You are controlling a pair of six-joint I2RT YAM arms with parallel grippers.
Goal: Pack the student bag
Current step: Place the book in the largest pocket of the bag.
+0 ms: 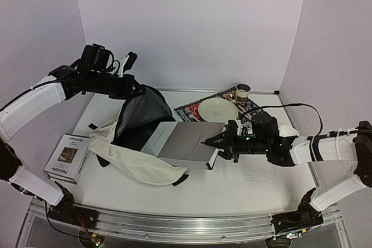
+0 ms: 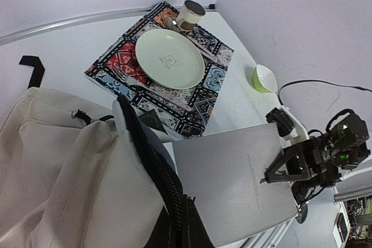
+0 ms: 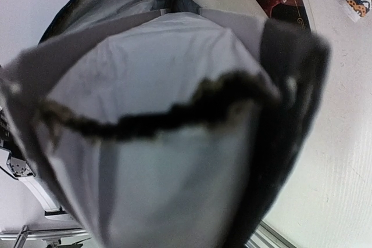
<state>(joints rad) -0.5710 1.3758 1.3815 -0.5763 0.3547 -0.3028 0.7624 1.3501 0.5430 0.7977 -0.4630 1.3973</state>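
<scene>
We are clamping the right gripper (image 1: 220,142) on one edge of the grey slab (image 1: 187,140), its far end reaching the mouth of the student bag (image 1: 142,166) lying left of centre. The left gripper (image 1: 135,88) is sitting at the raised rim with its fingers hidden, so we cannot tell their grip. If that soft rim sags, we are risking the slab's corner snagging the zipper trim (image 2: 152,161).

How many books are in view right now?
2. A printed-cover book lies on the table left of the student bag; a grey book is held by the right gripper at the bag's open mouth. More may be hidden inside.
</scene>
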